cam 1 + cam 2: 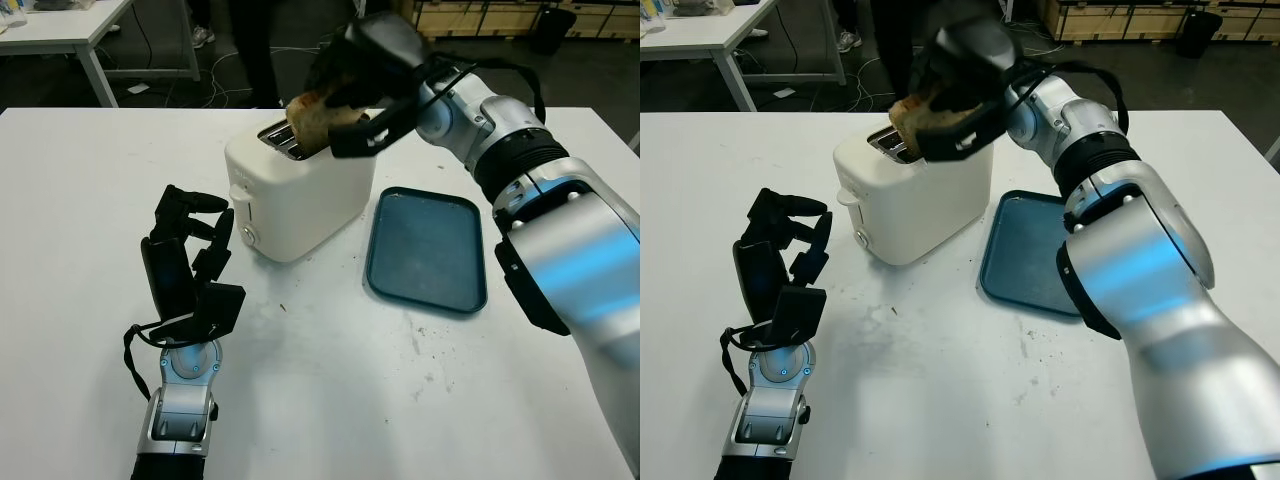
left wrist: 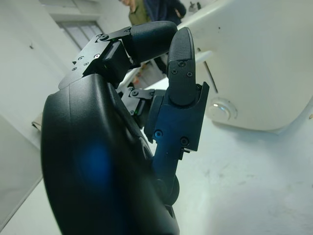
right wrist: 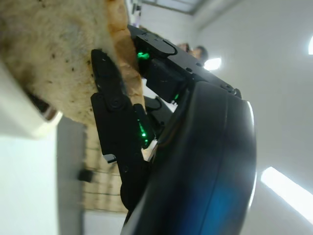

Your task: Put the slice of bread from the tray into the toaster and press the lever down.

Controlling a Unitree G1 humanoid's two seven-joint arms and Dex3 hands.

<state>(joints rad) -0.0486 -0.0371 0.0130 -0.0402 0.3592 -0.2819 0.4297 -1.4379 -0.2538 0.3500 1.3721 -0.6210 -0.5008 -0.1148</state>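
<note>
A white toaster (image 1: pixel 290 190) stands mid-table with its slots (image 1: pixel 277 138) on top and its lever (image 1: pixel 241 201) on the left end. My right hand (image 1: pixel 350 110) is shut on the slice of bread (image 1: pixel 312 120), holding it just over the slots, lower edge at the toaster's top. The bread (image 3: pixel 54 54) fills much of the right wrist view, pinched between black fingers (image 3: pixel 115 107). The teal tray (image 1: pixel 428 248) lies bare to the toaster's right. My left hand (image 1: pixel 190 255) is raised beside the toaster's left end, holding nothing, a short way from the lever.
The table's (image 1: pixel 330 400) white top carries a few crumbs near the tray. A person's legs (image 1: pixel 255 45) stand behind the far table edge. Another white table (image 1: pixel 60 30) is at the back left.
</note>
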